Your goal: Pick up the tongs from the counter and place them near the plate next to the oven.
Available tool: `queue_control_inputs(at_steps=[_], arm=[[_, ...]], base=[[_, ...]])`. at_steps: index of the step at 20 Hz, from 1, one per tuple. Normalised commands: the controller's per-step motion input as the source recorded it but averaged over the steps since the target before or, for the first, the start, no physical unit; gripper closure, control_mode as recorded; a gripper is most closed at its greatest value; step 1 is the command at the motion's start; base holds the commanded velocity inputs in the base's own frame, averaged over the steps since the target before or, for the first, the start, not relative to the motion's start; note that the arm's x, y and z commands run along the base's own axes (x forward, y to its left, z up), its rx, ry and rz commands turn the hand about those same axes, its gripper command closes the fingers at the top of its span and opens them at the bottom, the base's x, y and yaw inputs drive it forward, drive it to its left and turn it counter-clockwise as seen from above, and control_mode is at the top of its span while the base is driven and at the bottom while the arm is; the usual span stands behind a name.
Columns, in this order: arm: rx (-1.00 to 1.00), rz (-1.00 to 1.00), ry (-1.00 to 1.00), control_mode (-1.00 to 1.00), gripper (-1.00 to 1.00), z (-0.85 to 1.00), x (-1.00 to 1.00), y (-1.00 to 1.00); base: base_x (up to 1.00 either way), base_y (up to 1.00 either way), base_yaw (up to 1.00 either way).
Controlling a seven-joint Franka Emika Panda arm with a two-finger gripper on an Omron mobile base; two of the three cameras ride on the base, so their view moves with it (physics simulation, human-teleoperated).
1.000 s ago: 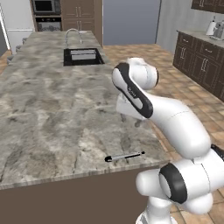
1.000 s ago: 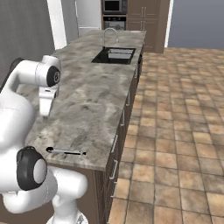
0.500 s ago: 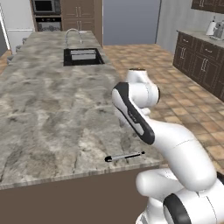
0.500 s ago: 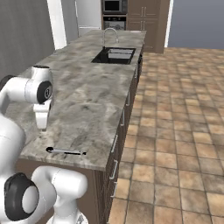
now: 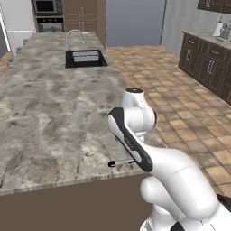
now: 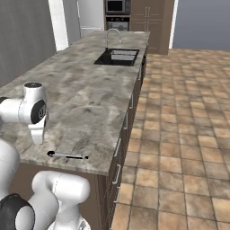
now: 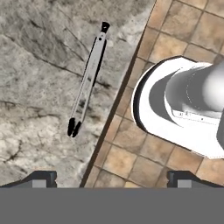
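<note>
Tongs [image 7: 88, 78] seen as a slim silver-grey bar with black ends, lying flat on the counter [image 6: 85, 94] close to its near edge, nearly parallel to it. In the left base view, tongs [image 5: 122, 162] half hidden behind the arm, only one black end and a short length visible; whole in the right base view [image 6: 68, 155]. Gripper [image 7: 111, 178] held above the counter edge beside the tongs, fingertips [image 7: 40, 177] spread wide, grasping nothing.

Tongs [image 7: 89, 75] flat on counter [image 7: 35, 65] near edge; tiled floor [image 7: 183, 26] beyond; pincer [image 7: 111, 178] tips spread.
</note>
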Motion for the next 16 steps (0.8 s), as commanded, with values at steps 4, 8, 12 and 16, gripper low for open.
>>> queue_control_inputs(at_steps=[4,8,12,16], arm=[[0.00,0.01,0.00,-1.00,-1.00,-0.37,0.31,0.01],[-0.01,0.00,0.07,-1.00,-1.00,0.00,0.44,-0.05],[0.00,0.00,0.10,-1.00,-1.00,-0.31,0.49,-0.02],[0.00,0.00,0.12,-1.00,-1.00,-0.59,0.27,0.06]], base=[[0.00,0.00,0.00],[0.00,0.00,0.00],[0.00,0.00,0.00],[0.00,0.00,0.00]])
